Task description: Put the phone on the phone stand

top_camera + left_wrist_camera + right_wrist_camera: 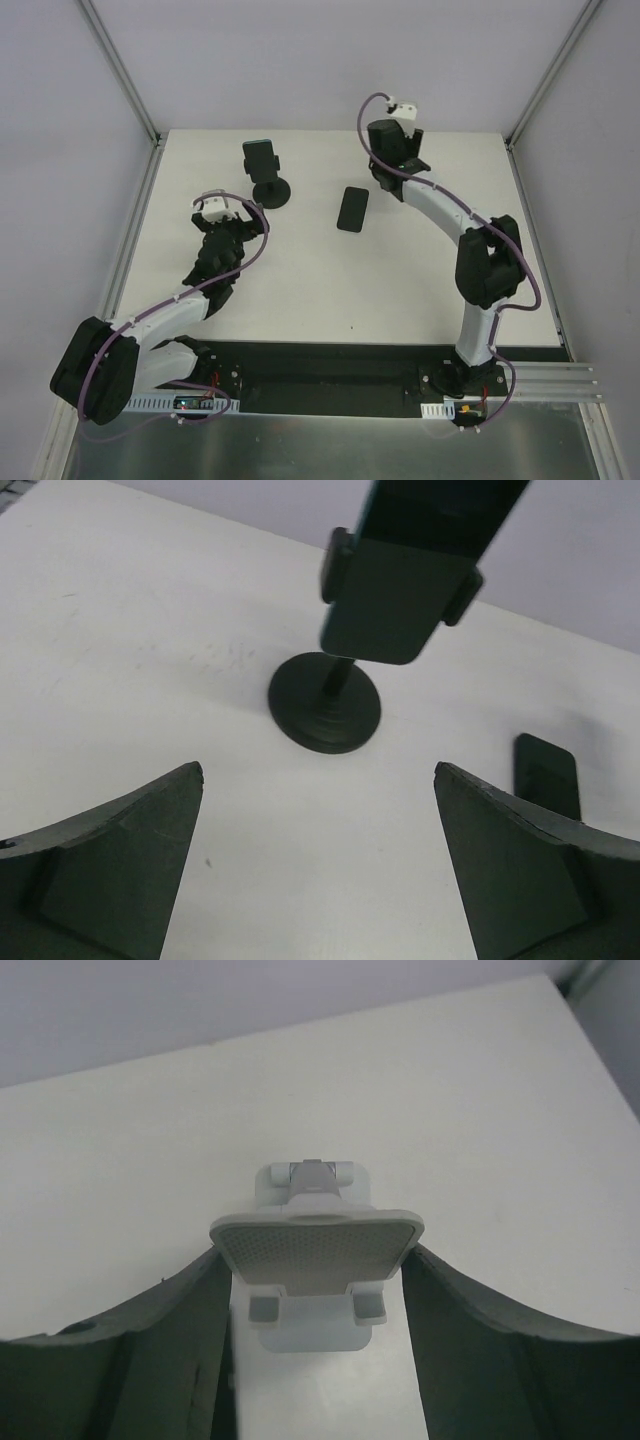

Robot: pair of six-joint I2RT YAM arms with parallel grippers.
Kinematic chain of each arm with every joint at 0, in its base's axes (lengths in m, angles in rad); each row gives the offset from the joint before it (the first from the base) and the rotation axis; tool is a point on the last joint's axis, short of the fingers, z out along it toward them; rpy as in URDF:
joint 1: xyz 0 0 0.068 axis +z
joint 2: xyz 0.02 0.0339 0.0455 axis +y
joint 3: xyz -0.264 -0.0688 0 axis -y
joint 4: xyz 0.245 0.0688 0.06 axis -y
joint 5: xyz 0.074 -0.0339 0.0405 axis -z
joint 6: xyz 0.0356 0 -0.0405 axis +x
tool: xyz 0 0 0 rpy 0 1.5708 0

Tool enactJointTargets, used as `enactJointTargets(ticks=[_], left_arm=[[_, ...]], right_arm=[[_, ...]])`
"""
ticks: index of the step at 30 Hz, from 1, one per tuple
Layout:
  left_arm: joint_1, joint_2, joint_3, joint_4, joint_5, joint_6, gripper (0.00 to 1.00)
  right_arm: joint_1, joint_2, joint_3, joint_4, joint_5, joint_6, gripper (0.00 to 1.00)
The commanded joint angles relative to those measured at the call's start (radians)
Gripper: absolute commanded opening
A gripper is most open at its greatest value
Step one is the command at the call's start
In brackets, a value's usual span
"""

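Top external view: the phone lies flat on the white tabletop, face up, near the middle and touching neither arm. Just to its left stands a black holder with a round base and a clamp cradle on a short post.

The left gripper hovers over the tabletop on the near-left side of the holder and points at it. Its fingers are spread wide with nothing between them. In the left wrist view the holder's base sits straight ahead and one end of the phone shows at the right.

The right arm reaches to the far right part of the tabletop, beyond the phone. In the right wrist view the stand, silver-grey with a tilted back plate and two small lips on its base, sits upright between the fingers of the right gripper. The jaws are parted about the plate's width and flank it closely; whether they press on it I cannot tell.
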Motion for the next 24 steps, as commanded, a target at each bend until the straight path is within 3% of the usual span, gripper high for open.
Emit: enactJointTargets(ticks=[1,5,10,15,18,24], left_arm=[[0.007,-0.019,-0.021,-0.022,-0.231,-0.061,0.98],[0.007,0.013,-0.042,0.079,-0.139,-0.011,0.98],[0.007,0.076,0.001,0.059,-0.12,0.009,0.97],[0.007,0.091,0.011,0.052,-0.123,-0.008,0.97],[0.007,0.099,0.021,0.036,-0.114,-0.011,0.97],[0.007,0.095,0.024,0.022,-0.095,-0.017,0.96]], right_arm=[[0.097,-0.074,0.022,0.223,-0.077,-0.089,0.0],[0.18,-0.017,0.093,0.195,-0.18,-0.124,0.01],[0.232,0.036,0.086,0.245,-0.18,-0.095,0.0],[0.252,0.142,0.212,0.187,-0.227,-0.027,0.0],[0.275,0.225,0.293,0.129,-0.208,0.022,0.0],[0.302,0.349,0.534,-0.169,-0.129,0.128,0.0]])
